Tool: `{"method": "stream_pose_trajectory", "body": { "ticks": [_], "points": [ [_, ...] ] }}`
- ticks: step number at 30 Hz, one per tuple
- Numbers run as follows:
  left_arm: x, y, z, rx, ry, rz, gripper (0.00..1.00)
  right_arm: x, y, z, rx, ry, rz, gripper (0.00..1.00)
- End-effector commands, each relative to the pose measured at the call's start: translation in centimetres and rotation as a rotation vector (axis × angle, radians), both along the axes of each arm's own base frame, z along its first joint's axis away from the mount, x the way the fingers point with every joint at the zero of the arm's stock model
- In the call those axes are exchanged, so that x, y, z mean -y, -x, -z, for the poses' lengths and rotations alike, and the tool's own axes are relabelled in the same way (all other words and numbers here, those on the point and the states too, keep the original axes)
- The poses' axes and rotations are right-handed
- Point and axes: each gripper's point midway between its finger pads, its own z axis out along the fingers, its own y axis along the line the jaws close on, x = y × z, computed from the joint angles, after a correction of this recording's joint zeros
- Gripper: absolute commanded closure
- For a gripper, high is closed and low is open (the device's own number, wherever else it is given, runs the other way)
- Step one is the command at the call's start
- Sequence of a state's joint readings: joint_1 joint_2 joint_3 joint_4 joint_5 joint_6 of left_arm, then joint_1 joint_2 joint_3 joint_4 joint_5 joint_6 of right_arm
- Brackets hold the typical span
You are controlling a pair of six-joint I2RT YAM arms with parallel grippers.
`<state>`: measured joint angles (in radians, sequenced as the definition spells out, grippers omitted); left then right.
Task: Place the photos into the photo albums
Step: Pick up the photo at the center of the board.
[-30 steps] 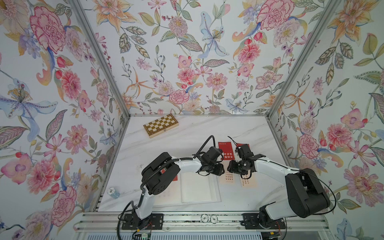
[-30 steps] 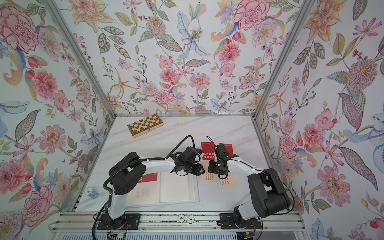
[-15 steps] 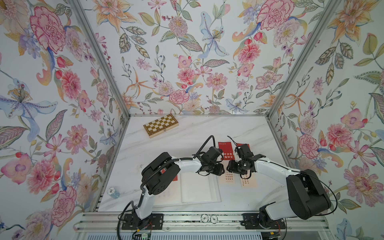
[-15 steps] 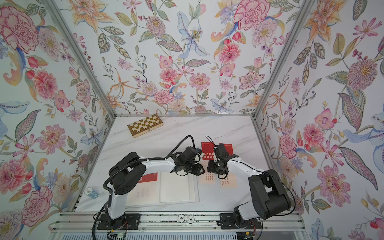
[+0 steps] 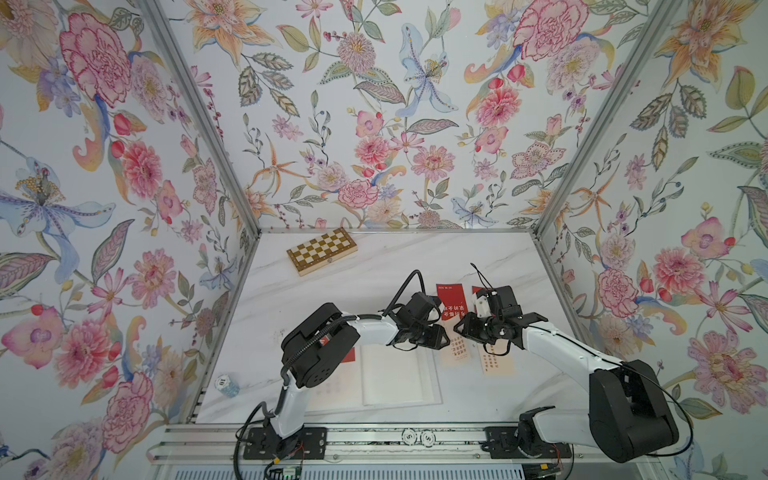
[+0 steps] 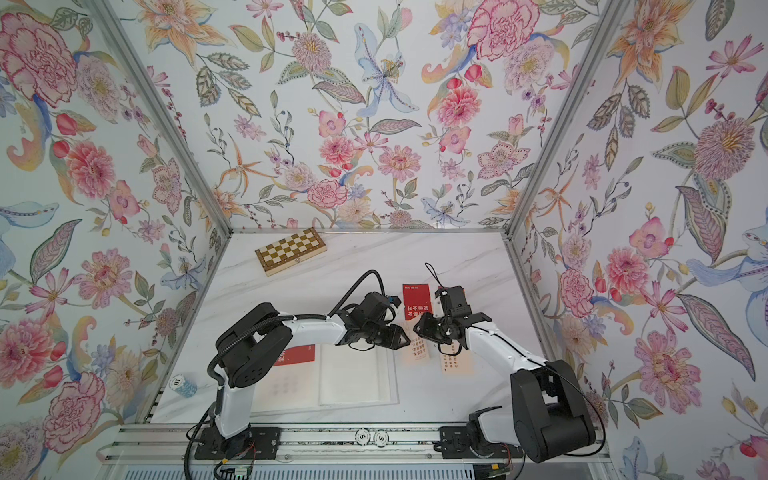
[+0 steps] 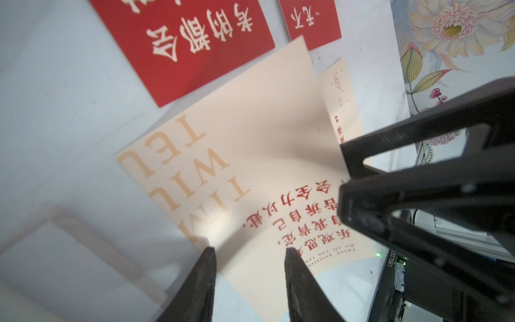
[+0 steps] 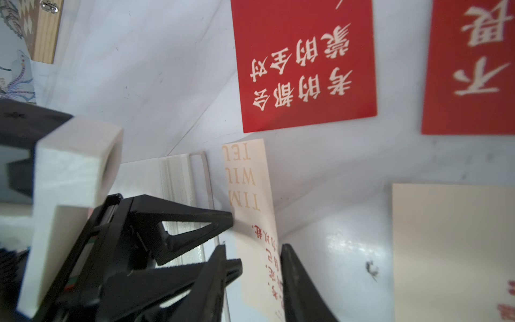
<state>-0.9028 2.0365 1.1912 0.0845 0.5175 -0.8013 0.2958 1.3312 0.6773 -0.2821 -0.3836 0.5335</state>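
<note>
Mid-surface, both arms meet over 1 photo. The right end effector (image 8: 253,248) is narrow, fingers either side of the cream paper card with gold lettering and red Chinese print (image 7: 250,139), apparently pinching it. This card is tilted, 1 side raised off the white marble surface (image 5: 374,282). The left end effector (image 7: 249,251) is partly spread, tips at the card's other edge. The open photo album with white sleeved pages (image 5: 399,374) lies flat just beside the card. 2 red cards with white characters (image 5: 451,297) and 1 flat cream card (image 5: 496,365) lie near. The checkered wooden box (image 5: 322,251) sits well apart.
</note>
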Motion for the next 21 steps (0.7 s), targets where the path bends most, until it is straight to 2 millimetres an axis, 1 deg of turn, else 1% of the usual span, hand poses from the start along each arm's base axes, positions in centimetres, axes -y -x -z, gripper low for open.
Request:
{"method": "stream_pose_trajectory", "body": {
  "ticks": [1,4,8,11,13,15,16,18,21],
  "points": [
    [-1.7,1.2,2.8,-0.075,-0.069,-0.014,0.59,-1.2,1.1,-0.2,-0.017,-0.086,-0.05,0.72],
    [-1.8,1.2,2.9,-0.077,-0.068,-0.016,0.59,-1.3,1.3,0.0,-0.019,-0.088,-0.061,0.74],
    [-2.0,1.1,3.0,-0.081,-0.067,-0.021,0.58,-0.9,1.5,0.4,-0.028,-0.068,-0.061,0.76],
    [-2.0,1.0,2.9,-0.081,-0.063,-0.02,0.58,-0.8,1.6,0.3,-0.026,-0.071,-0.06,0.84],
    [-1.9,1.0,2.6,-0.076,-0.058,-0.017,0.58,-0.7,1.5,0.1,-0.021,-0.071,-0.057,0.92],
    [-1.9,0.8,2.2,-0.067,-0.05,-0.013,0.57,-0.5,1.3,-0.2,-0.014,-0.068,-0.05,0.99],
    [-1.9,0.6,1.9,-0.06,-0.043,-0.013,0.56,-0.4,1.2,-0.4,-0.008,-0.064,-0.048,1.0],
    [-1.9,0.2,1.2,-0.045,-0.029,-0.008,0.53,0.0,1.1,-0.7,0.0,-0.055,-0.042,1.0],
    [-2.0,-0.4,-0.4,-0.006,-0.002,0.006,0.45,0.7,0.9,-1.4,0.016,-0.05,-0.03,1.0]
  ]
}}
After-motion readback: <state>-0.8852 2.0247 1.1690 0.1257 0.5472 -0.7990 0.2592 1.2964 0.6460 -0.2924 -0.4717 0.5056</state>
